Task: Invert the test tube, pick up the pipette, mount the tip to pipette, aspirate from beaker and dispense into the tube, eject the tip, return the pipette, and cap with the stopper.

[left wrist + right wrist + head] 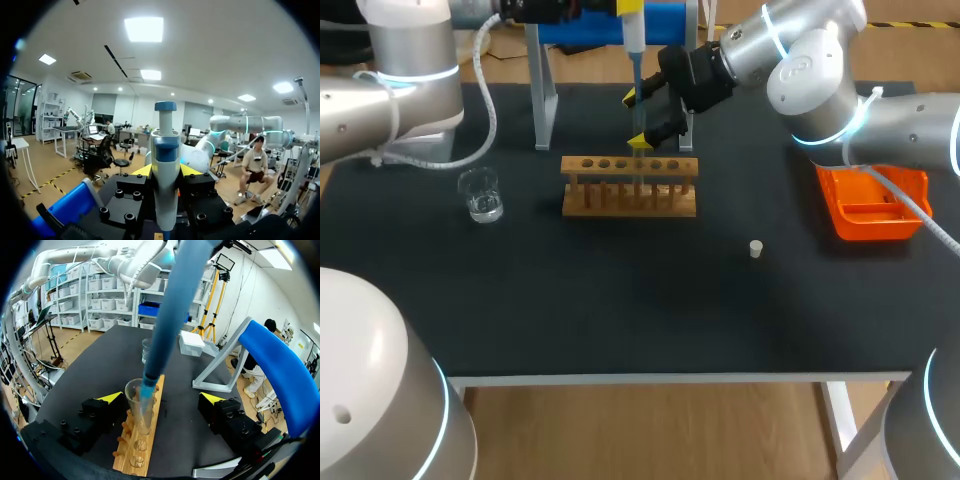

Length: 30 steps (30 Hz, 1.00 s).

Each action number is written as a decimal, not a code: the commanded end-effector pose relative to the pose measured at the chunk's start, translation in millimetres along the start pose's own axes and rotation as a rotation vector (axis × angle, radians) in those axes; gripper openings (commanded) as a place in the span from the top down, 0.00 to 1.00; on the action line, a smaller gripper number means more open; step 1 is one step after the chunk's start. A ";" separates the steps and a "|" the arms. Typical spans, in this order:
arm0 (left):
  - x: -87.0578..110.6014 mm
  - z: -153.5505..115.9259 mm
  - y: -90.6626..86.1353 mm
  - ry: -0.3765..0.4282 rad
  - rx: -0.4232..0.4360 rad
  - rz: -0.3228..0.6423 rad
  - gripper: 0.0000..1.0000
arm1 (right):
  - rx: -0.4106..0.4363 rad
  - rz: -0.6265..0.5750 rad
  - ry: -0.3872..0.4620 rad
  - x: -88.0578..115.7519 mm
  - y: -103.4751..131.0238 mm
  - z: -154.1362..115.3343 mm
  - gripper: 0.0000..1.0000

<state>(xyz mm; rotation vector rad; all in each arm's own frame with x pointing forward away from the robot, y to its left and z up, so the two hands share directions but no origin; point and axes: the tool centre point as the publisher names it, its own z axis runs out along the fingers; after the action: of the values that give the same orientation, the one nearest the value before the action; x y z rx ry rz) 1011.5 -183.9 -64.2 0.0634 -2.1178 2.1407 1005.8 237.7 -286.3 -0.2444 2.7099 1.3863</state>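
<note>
Dark and flat, the table (620,300) has a wooden rack (630,187) near the middle of its back edge. The test tube (140,410) stands in one of the rack's holes. It is straight up, with its open mouth at the top.

The pipette (634,60) hangs right over the tube. Its long body goes straight up and down, with the button end at the top. The thin tip (147,385) points down and pokes into the tube's mouth.

The left gripper (166,172) squeezes the pipette from both sides and holds it tight. The right gripper (162,400) is spread wide. The tube is between its fingers, but they do not touch it.

I think a good part of the job is done. The tube is the right way up, the pipette is picked up, and its tip is on. It looks like the step of putting water into the tube. I cannot see any water in the tip or the tube.

Things are left to do. The tip must come off and the pipette must go back on the stand (542,90) at the back edge. The stopper (756,248) is not on the tube yet. It lies alone, toward the right edge, near an orange tray (870,210). The beaker (480,193) sits toward the left edge with some clear water in it.
</note>
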 end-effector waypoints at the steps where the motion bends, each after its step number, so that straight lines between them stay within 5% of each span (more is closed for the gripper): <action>1: 0.2 -1.1 3.8 0.000 0.011 0.002 1.00 | 0.002 0.000 0.003 -0.7 0.0 -0.6 0.00; 30: -0.7 -5.1 16.9 -0.017 0.030 -0.016 1.00 | 0.002 0.000 0.003 -0.7 0.0 -0.6 0.00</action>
<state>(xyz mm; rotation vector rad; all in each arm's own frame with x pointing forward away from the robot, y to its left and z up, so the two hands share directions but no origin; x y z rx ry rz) 1010.6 -178.5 -79.9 0.1019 -2.0897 2.1646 1005.8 237.7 -286.3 -0.2444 2.7099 1.3863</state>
